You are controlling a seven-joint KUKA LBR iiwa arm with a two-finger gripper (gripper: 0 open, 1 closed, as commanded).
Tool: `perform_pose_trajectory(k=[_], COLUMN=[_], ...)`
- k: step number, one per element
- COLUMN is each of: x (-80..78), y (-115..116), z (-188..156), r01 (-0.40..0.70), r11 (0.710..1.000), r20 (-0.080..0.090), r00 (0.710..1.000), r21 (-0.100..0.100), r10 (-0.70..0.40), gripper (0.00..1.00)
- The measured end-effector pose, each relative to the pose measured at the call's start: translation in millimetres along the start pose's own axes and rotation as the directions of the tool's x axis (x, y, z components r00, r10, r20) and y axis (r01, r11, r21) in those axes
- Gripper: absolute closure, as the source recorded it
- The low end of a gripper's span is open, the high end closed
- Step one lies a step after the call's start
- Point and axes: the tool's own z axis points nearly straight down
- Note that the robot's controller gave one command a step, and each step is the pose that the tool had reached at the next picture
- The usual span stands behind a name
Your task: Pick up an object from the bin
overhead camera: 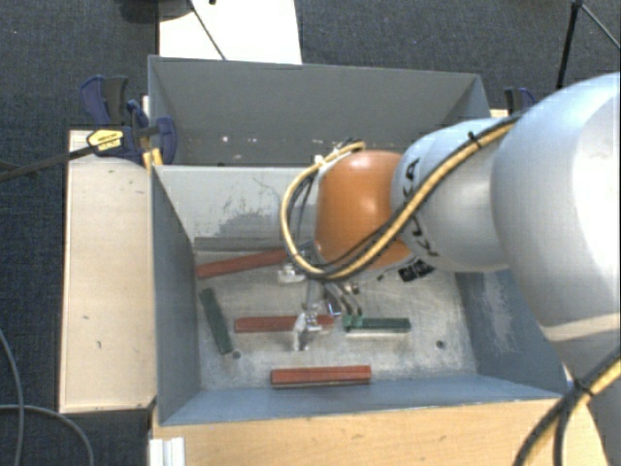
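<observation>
Closest up, the grey robot arm (543,212) with its orange wrist cover (354,212) comes in from the right. Its gripper (309,332) sits low mid-frame in the grey metal bin (179,309), at the right end of a flat reddish-brown bar (262,324). Honestly can't tell if it's spread or pinching. A thin green bar (380,326) lies just right of it, and a second reddish-brown bar (320,376) lies lower down.

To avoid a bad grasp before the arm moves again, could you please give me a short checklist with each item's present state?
1. The gripper is over the middle red-brown stick: ok.
2. Hold on that stick secured: cannot tell.
3. The green stick lies clear of the gripper: not ok, it is close beside it.
4. The lower red-brown stick is apart from the gripper: ok.
5. The dark green stick, at the view's left, is apart: ok.
</observation>
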Motion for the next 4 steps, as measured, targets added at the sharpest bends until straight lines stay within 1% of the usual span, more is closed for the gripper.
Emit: perform_pose_trajectory(k=[1, 3, 4], x=[-12.9, -10.8, -10.8], y=[2, 1, 1], z=[19, 14, 7], r01=[-0.019, -0.020, -0.020], r11=[1.000, 1.000, 1.000], r20=[0.040, 0.038, 0.026], r00=[0.999, 0.999, 0.999], r21=[-0.011, -0.010, -0.006], r10=[0.019, 0.021, 0.021], gripper=[1.00, 1.00, 1.00])
